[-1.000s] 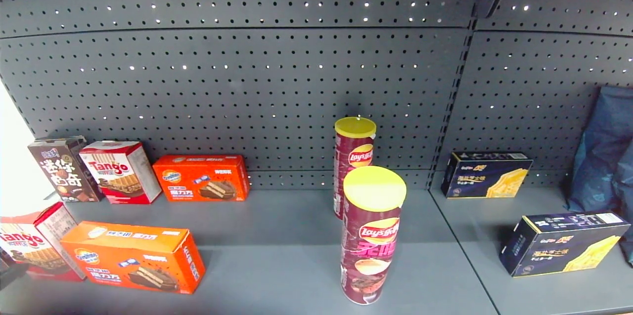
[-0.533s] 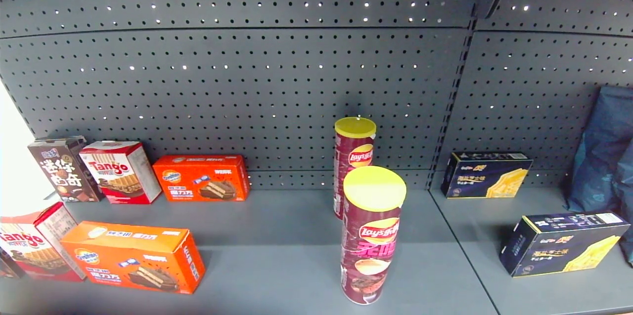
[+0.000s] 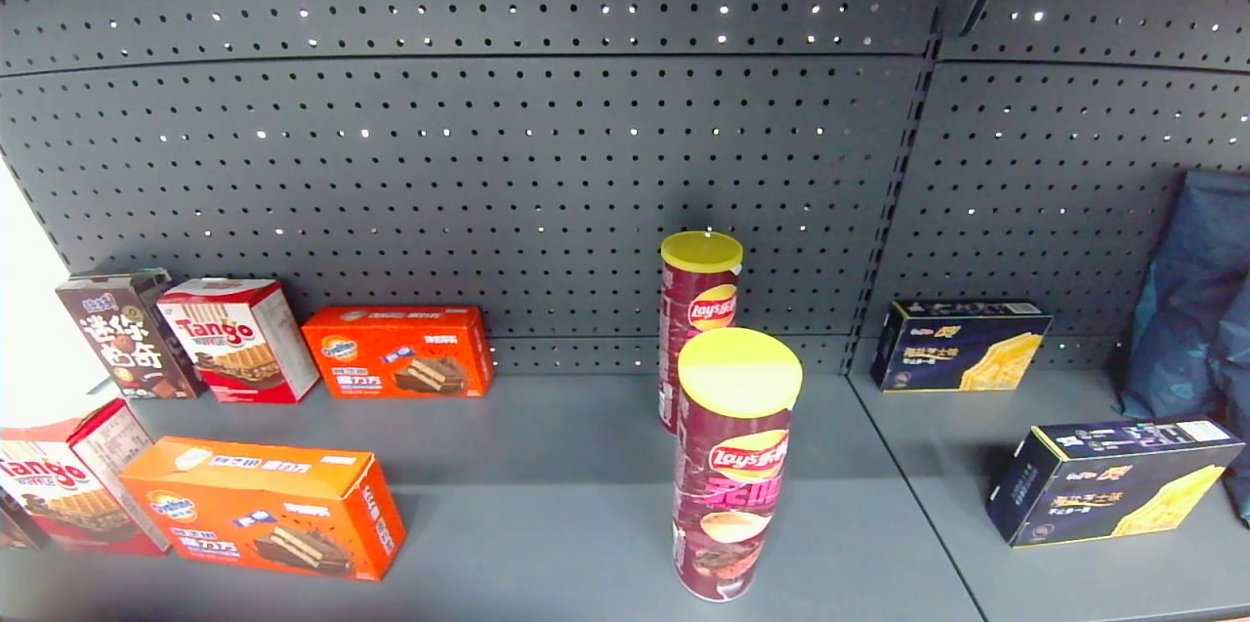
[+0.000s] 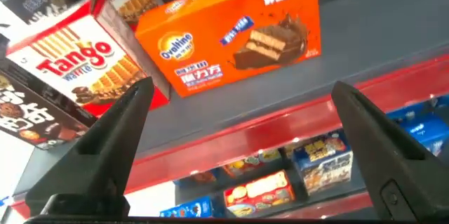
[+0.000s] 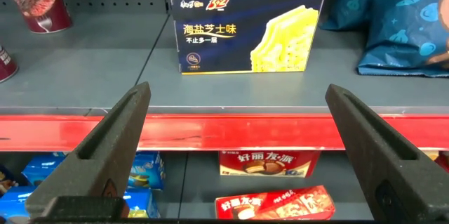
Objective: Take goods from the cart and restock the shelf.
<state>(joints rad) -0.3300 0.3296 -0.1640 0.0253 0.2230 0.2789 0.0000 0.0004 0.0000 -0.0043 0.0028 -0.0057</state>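
Watching risk | left gripper (image 4: pixel 242 90) and right gripper (image 5: pixel 237 92) both spread wide, empty | advance and you could shove the orange box (image 4: pixel 238 31) just ahead of the left one.

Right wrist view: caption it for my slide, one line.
Open right gripper faces a navy box beside a blue bag on the shelf.

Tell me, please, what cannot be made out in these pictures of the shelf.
- Head view: the rear chip can has its lower part hidden behind the front chip can.
- Head view: the front red wafer box is cut off by the left edge, the blue bags by the right edge.
- Right wrist view: the lower-shelf boxes are partly hidden under the red shelf edge.
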